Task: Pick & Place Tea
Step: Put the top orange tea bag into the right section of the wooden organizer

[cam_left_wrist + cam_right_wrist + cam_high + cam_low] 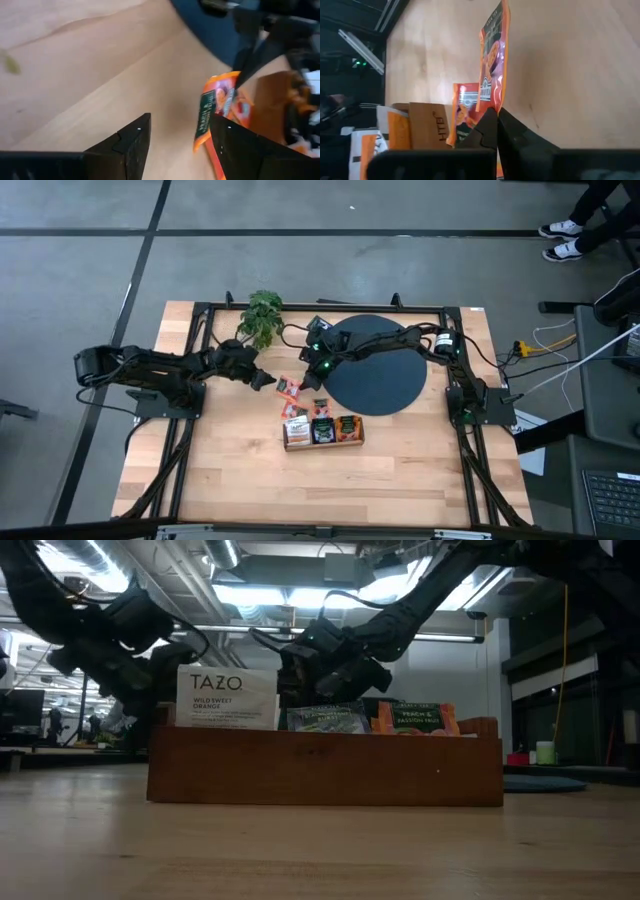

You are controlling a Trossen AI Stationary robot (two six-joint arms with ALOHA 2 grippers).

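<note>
Orange tea packet (492, 55) is hanging pinched in the right gripper (496, 117), just beside the wooden box (322, 442). Left gripper (177, 142) is half open w/ nothing in it. Imo be passing it to the left gripper b4 letting go.

My high view looks straight down on the whole table (250, 470). My low view sits at tabletop height, close in front of the wooden box (325, 768). Both wrist views peer closely past their fingers, sharing the orange tea packet (217, 107).
</note>
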